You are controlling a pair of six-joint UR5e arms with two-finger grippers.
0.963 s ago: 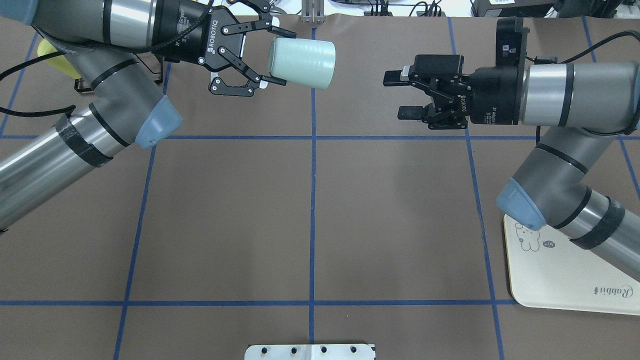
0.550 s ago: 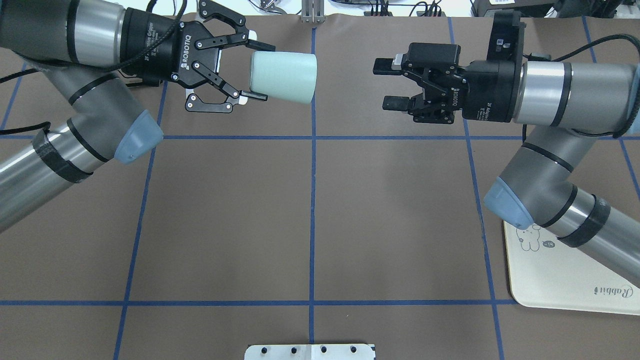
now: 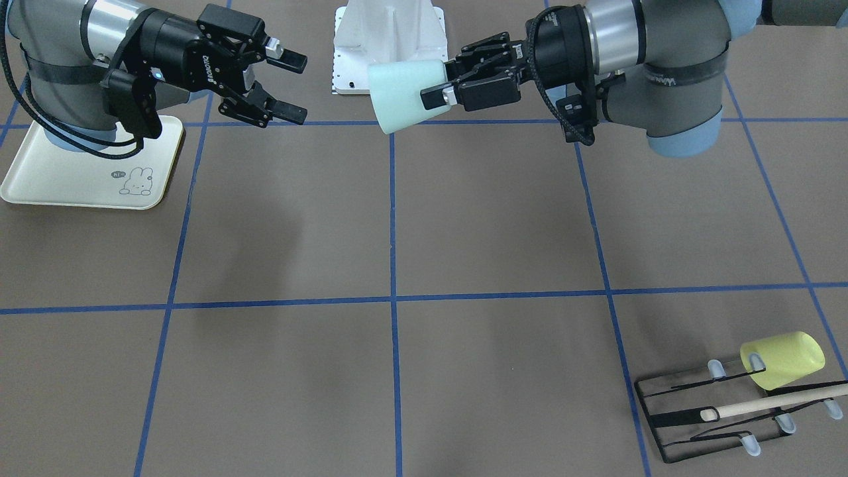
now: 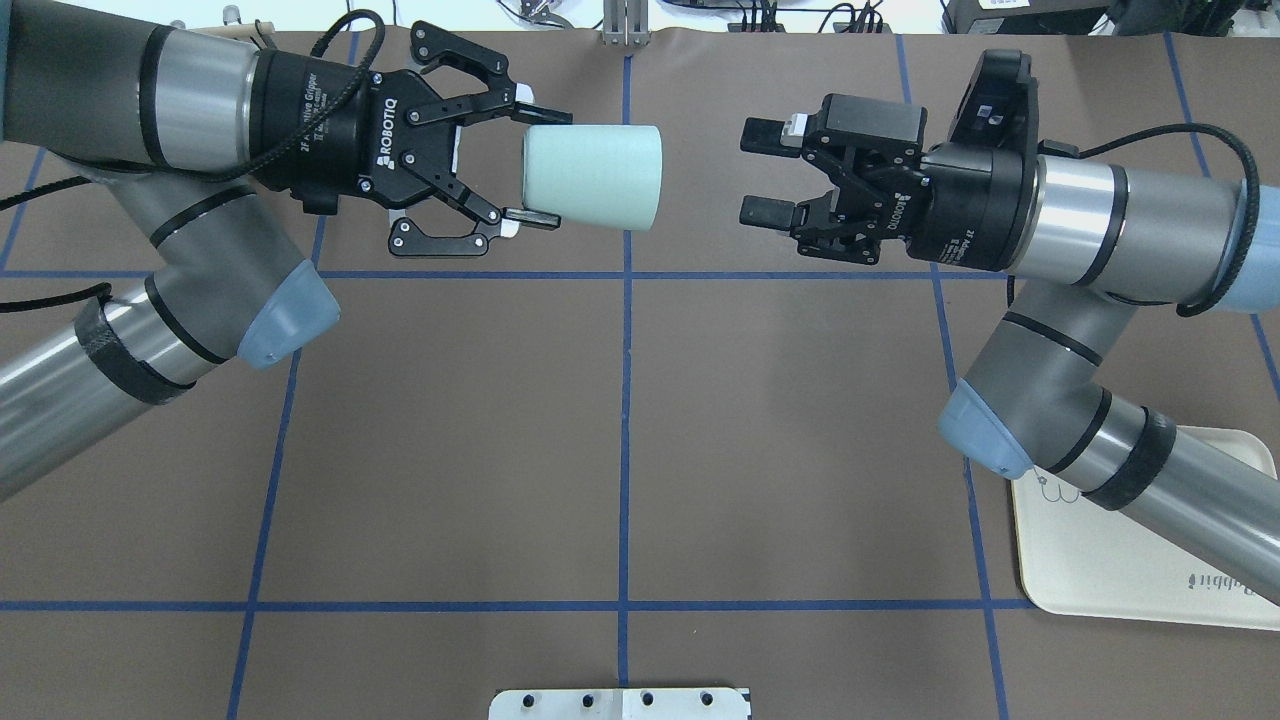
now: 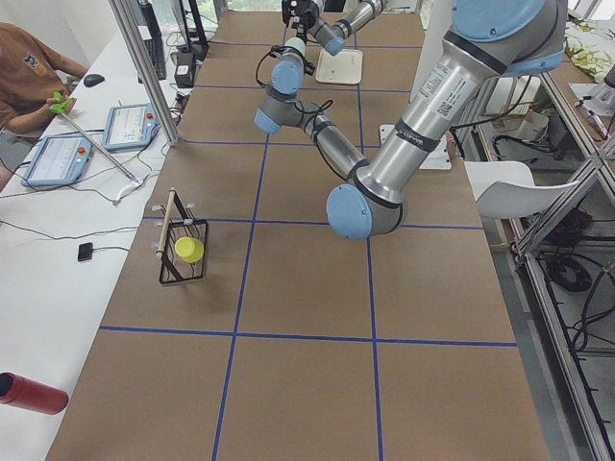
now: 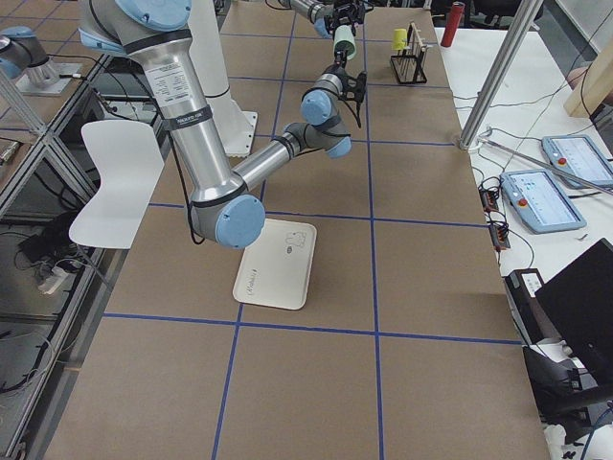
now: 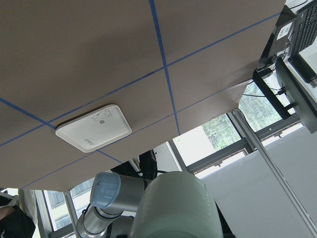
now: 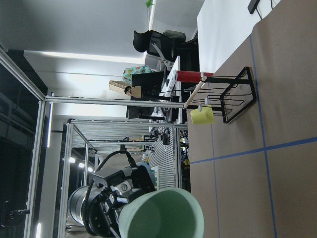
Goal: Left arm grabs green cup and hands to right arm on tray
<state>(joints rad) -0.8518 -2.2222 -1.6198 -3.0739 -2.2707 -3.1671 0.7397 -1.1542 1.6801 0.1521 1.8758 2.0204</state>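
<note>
Mint-green plastic in mid-air: on the front-facing camera the green cup (image 3: 405, 93) lies on its side. Its narrow base end is pinched between the left jaws, which are closed on it from both sides at the tip of the left arm (image 3: 629, 40). The wide mouth points straight at the right jaws. Those stand spread wide and empty on the right arm (image 3: 93, 40), with a clear gap ahead of the rim. The tray (image 3: 40, 189) sits on the bench (image 3: 397, 218) behind and below the right jaws, partly under that arm. Well away from both jaws, a yellow-green cup (image 3: 785, 358) rests on a black wire rack (image 3: 695, 424).

Overhead, the cup and the right jaws face each other on one line, the rim near the open fingertips but not touching.

From the left wrist, the cup's wall runs out ahead of the jaws and fills the bottom of the shot, with the tray far beyond.

The right wrist looks into the cup's open mouth, low in the shot, ahead of its jaws.

In both side cameras the meeting point is too small to read.

The pick-up looks done and the handover approach is in hand. Next, the gap must close so the right jaws straddle the wall near the mouth. They must clamp before the left jaws let go, because a smooth taper could slip on an early release.
</note>
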